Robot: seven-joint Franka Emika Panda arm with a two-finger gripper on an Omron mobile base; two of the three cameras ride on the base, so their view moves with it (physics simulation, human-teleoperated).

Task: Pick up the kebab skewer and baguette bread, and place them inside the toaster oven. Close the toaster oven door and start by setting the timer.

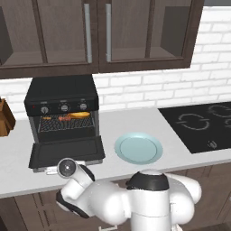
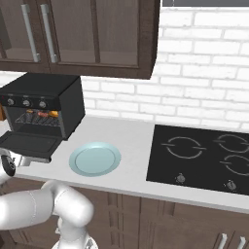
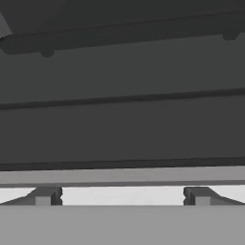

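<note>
from the left base view, the toaster oven (image 1: 63, 108) sits on the counter (image 1: 135, 124) with its door (image 1: 66, 152) dropped flat, and on the wire rack (image 1: 66, 123) inside lie the kebab skewer (image 1: 62, 118) and the baguette (image 1: 81, 115), side by side near the back. the pale blue plate (image 1: 138, 148) just right of the door is bare, so the loading looks done and the step in hand is likely closing the door. the arm's wrist sits low at the door's front edge. from the right base view, the door (image 2: 29, 143) hangs open past the oven's front, the food (image 2: 43, 114) shows as small orange and red bits on the rack, and the plate (image 2: 95, 158) lies beside it; the cooktop (image 2: 204, 158) is well apart and no concern. in the hand view, the gripper (image 3: 122, 196) has its fingertips (image 3: 45, 196) spread wide with nothing between them, looking over the upper face of the door (image 3: 122, 129), whose grey edge bar (image 3: 122, 176) runs just above the tips. to do this well, i'd get under the bar near its middle and lift in an arc about the bottom hinge, pushing evenly so the door does not twist, and follow through until it meets the oven's front below the knobs (image 1: 64, 108).
</note>
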